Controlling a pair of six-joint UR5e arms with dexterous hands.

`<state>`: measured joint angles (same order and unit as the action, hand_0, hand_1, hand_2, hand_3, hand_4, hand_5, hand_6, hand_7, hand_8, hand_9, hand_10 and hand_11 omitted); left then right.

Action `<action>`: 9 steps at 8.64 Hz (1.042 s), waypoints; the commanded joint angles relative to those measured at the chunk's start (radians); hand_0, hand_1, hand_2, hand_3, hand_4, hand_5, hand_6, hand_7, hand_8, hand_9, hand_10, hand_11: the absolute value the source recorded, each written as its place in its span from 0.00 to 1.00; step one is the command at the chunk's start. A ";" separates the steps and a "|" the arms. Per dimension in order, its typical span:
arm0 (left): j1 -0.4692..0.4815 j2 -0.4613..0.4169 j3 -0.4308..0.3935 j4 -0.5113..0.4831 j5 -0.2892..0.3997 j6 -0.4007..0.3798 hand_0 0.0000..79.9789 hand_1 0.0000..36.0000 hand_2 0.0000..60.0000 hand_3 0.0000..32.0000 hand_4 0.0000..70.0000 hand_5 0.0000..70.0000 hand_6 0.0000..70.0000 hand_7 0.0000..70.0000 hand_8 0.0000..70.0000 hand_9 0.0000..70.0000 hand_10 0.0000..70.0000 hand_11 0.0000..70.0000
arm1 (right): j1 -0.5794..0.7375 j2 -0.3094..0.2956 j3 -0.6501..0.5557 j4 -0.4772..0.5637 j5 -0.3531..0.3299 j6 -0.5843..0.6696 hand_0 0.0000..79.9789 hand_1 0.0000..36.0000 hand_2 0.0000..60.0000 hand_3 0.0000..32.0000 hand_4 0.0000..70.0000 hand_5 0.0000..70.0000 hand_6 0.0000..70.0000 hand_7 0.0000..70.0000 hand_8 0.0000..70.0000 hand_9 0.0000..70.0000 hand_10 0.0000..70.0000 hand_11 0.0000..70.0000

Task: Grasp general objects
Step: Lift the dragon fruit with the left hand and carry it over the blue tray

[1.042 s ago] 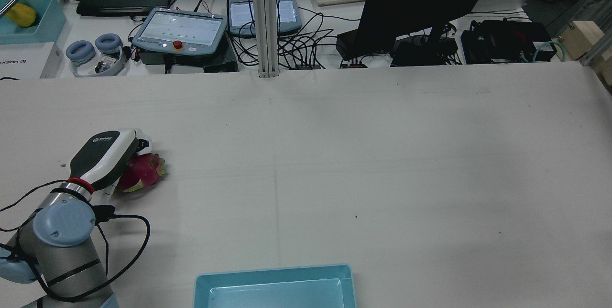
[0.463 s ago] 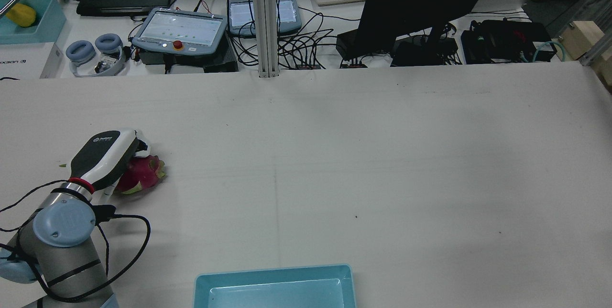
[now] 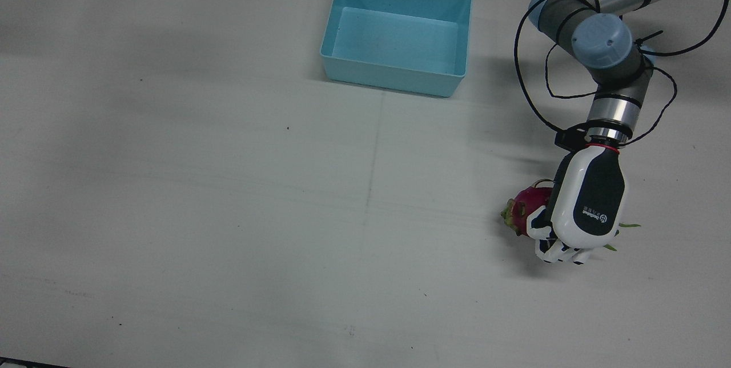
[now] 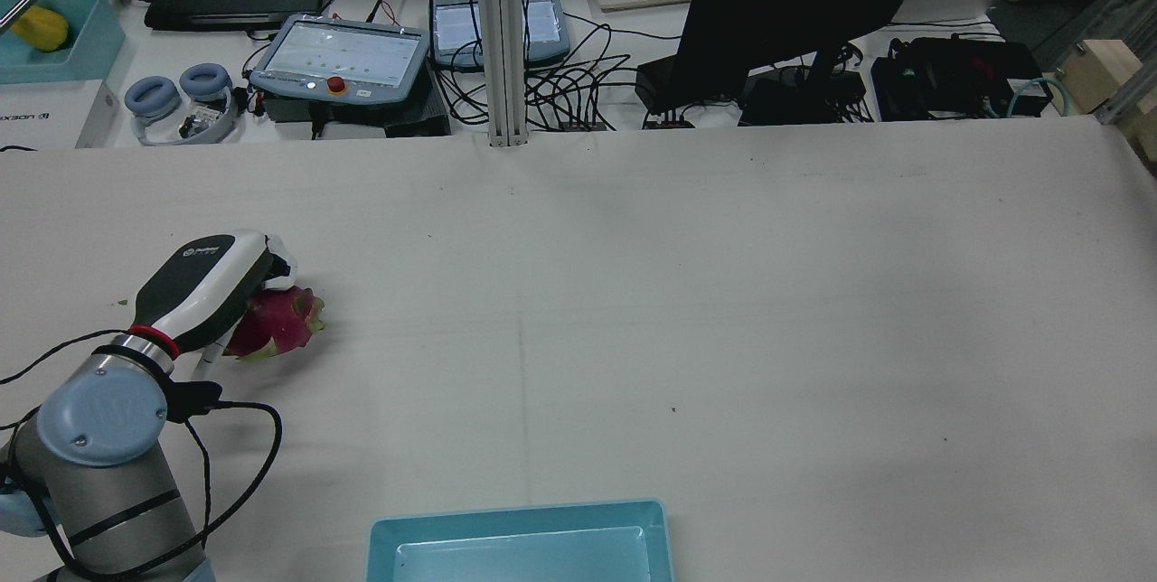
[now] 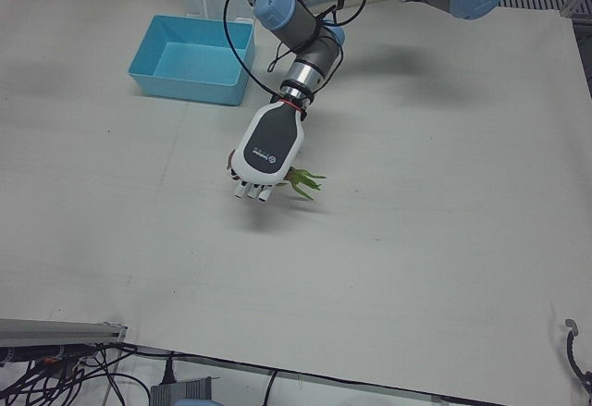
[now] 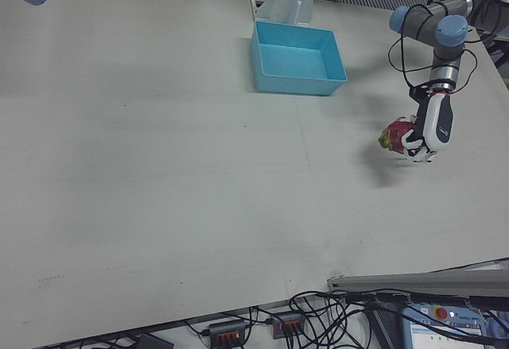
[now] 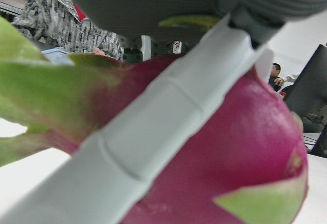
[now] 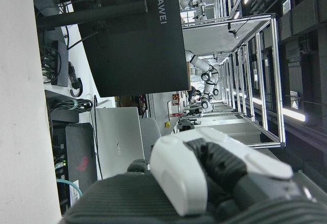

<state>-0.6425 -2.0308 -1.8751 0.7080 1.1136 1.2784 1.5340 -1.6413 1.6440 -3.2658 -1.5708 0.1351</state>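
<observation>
A pink dragon fruit [image 3: 522,211] with green scales is in my left hand [image 3: 588,202], at the table's left side by the robot's reckoning. The hand is shut on it from above and holds it just off the white table, with a shadow beneath. The rear view shows the fruit [image 4: 276,322] sticking out to the right of the hand [image 4: 203,288]. In the left hand view a white finger [image 7: 153,132] lies across the fruit [image 7: 230,147]. My right hand [image 8: 204,178] shows only in its own view, away from the table, holding nothing.
A light blue bin [image 3: 394,79] stands at the robot's edge of the table, near the middle, and nothing shows inside it. Beyond the far edge a desk carries teach pendants [image 4: 339,58], cables and a monitor [image 4: 795,4].
My left hand has risen a little and shifted away from the robot, and the dragon fruit has come up with it.
</observation>
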 commanded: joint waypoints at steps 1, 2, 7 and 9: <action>-0.155 -0.091 -0.123 -0.037 0.340 0.004 1.00 1.00 1.00 0.00 1.00 1.00 1.00 1.00 1.00 1.00 1.00 1.00 | 0.000 0.000 0.000 0.000 0.000 0.001 0.00 0.00 0.00 0.00 0.00 0.00 0.00 0.00 0.00 0.00 0.00 0.00; -0.158 -0.094 -0.157 -0.076 0.433 0.000 1.00 1.00 1.00 0.00 1.00 1.00 1.00 1.00 1.00 1.00 1.00 1.00 | 0.000 0.000 0.000 0.000 0.000 0.001 0.00 0.00 0.00 0.00 0.00 0.00 0.00 0.00 0.00 0.00 0.00 0.00; 0.062 -0.167 -0.208 -0.226 0.646 -0.103 1.00 1.00 1.00 0.00 1.00 1.00 1.00 1.00 1.00 1.00 1.00 1.00 | 0.000 0.000 -0.004 0.000 0.000 0.001 0.00 0.00 0.00 0.00 0.00 0.00 0.00 0.00 0.00 0.00 0.00 0.00; 0.144 -0.166 -0.207 -0.338 0.689 -0.160 1.00 1.00 1.00 0.00 1.00 1.00 1.00 1.00 1.00 1.00 1.00 1.00 | -0.002 0.000 -0.004 0.000 0.000 0.001 0.00 0.00 0.00 0.00 0.00 0.00 0.00 0.00 0.00 0.00 0.00 0.00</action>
<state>-0.5910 -2.1955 -2.0788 0.4835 1.7663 1.1777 1.5335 -1.6414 1.6409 -3.2659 -1.5708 0.1365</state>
